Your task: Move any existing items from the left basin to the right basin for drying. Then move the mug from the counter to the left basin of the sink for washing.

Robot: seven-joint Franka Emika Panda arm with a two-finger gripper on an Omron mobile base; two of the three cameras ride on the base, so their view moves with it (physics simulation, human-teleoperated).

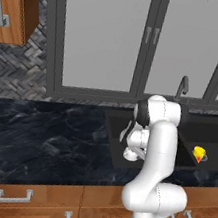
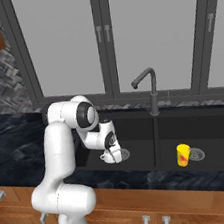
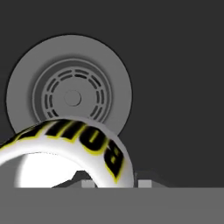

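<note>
STEP: yellow cup (image 2: 183,155) sits in right basin (image 2: 213,120); mug (image 2: 109,157) down in left basin (image 2: 132,131) | CLAW (image 2: 110,153): grip unclear at mug | NEXT: you confirm release, lift clear.

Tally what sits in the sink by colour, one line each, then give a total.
Yellow: 1, the yellow cup in the right basin.
White: 1, the white mug in the left basin, under the end effector.
Total: 2
</note>
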